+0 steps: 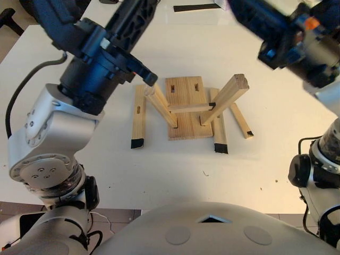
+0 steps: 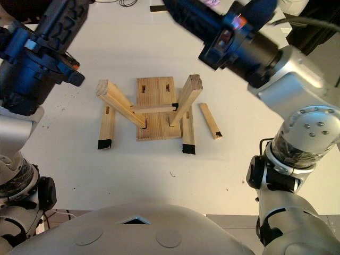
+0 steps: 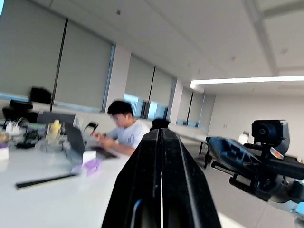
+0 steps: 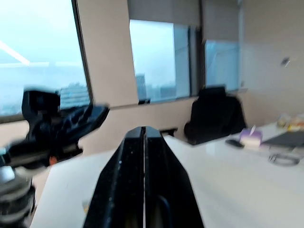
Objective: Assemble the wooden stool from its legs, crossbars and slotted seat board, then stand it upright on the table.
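Observation:
The slotted seat board (image 1: 188,126) lies flat mid-table. Two legs stand in its slots and splay outward, the left leg (image 1: 159,103) and the right leg (image 1: 226,98), with a crossbar (image 1: 188,108) joining them. One loose black-tipped leg (image 1: 138,117) lies to the board's left, another (image 1: 218,133) along its right edge. A short crossbar (image 1: 241,121) rests further right. Both arms are raised high over the table. My left gripper (image 3: 160,137) is shut with nothing in it, pointing into the room. My right gripper (image 4: 143,133) is shut and empty too.
The white table (image 1: 159,170) has open surface in front of the stool parts and on both sides. A black strip (image 1: 196,7) lies near the far edge. The raised arms hang over the back of the table.

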